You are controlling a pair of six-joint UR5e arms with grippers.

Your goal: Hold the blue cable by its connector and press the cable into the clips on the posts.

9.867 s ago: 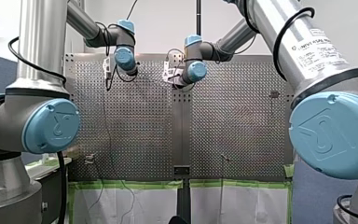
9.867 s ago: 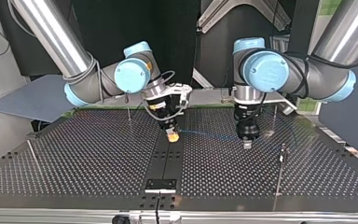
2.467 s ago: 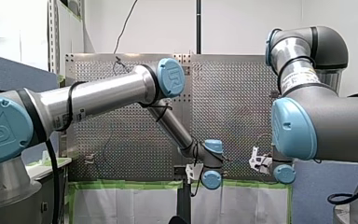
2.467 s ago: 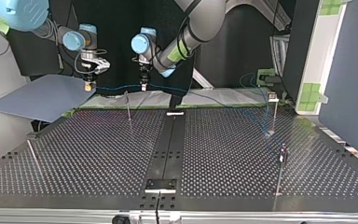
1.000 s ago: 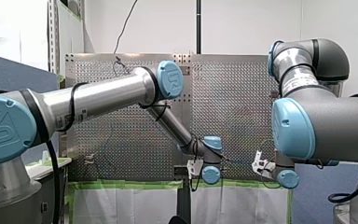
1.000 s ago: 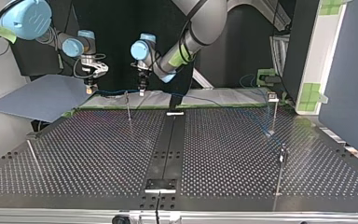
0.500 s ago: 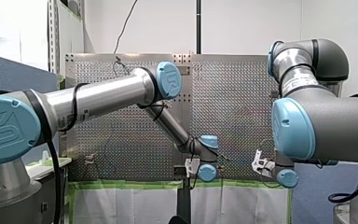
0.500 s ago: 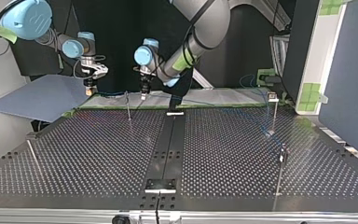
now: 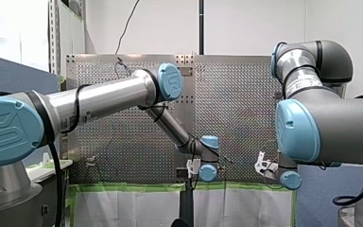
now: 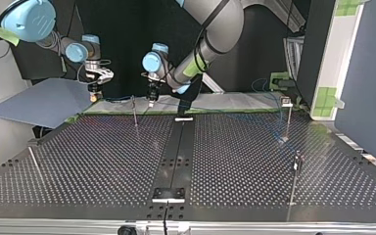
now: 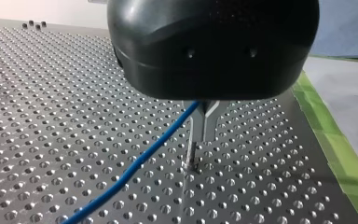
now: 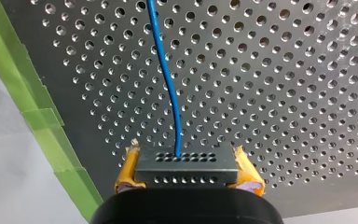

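The fingers (image 12: pixel 126 172) of our right gripper (image 10: pixel 94 96), at the top view's far left, are clamped with their yellow pads on the dark connector (image 12: pixel 186 163). From it the blue cable (image 12: pixel 167 79) runs out over the table (image 10: pixel 103 166). Just to the right stands the first post (image 10: pixel 135 115) with its clip (image 10: pixel 132 98). The cable passes at about clip height, but we cannot tell whether it sits inside. Next comes our left gripper (image 10: pixel 151 100), its metal fingers (image 11: pixel 203 128) pinched shut on the cable, so the span between our two grippers crosses that post. Further right stand a far post (image 10: pixel 289 120), with faint blue beside it, and a near post (image 10: pixel 295 176). We judge the connector hold done, the press into the first clip in hand, and the remaining clips unconfirmed.
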